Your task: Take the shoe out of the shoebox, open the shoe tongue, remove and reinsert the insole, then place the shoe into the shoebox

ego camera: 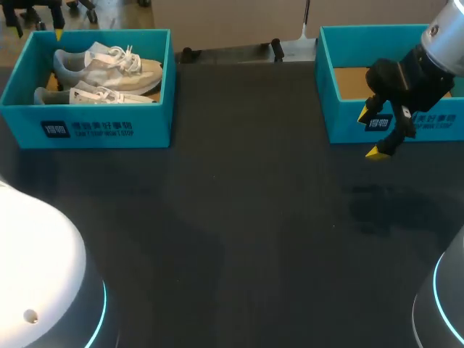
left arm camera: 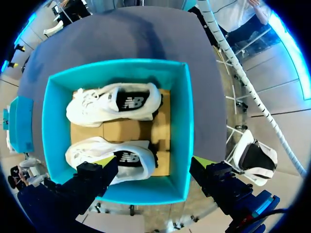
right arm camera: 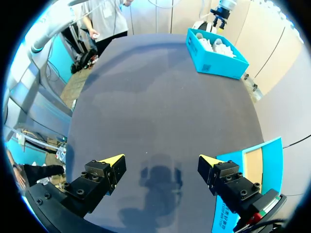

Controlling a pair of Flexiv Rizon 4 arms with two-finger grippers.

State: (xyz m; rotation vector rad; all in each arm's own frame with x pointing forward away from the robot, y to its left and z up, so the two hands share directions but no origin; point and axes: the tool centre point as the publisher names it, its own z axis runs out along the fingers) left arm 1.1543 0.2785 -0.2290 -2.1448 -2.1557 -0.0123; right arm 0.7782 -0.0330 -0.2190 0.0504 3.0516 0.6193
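Shoes (ego camera: 109, 69), pale mesh with white laces, lie paired on cardboard inside the teal shoebox (ego camera: 101, 127), white print on its wall; my left hand (left arm camera: 154, 162) hovers above, fingers spread; my right hand (right arm camera: 160, 160), likewise spread, hangs over the dark bench (ego camera: 239, 217).

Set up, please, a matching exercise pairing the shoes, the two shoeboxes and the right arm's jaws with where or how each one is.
Things:
1. white shoes
2. left shoebox
3. right shoebox
4. right arm's jaws

States:
A. open, above the table
B. no shoe visible inside
C. lying side by side
D. holds both shoes

Pairs: 1-C, 2-D, 3-B, 4-A.
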